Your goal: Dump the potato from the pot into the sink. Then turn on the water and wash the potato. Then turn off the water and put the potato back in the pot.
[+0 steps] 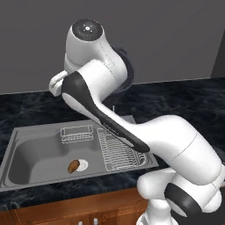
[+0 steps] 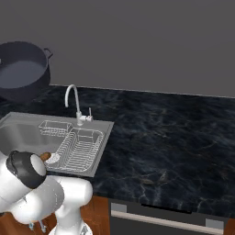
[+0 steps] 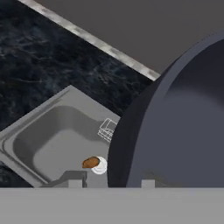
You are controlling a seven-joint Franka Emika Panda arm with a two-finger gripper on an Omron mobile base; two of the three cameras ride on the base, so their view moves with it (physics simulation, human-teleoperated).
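Glossy black marble counter w/ steel sink point(image 1: 30, 149), oval brown potato point(image 1: 73, 165) by drain; jaws pinching round dark pot point(image 2: 20, 69).

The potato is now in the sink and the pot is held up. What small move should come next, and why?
Probably set the pot down on the counter beside the sink. The potato already lies by the drain, and the gripper is shut on the pot's rim, so it must be freed before reaching the faucet.
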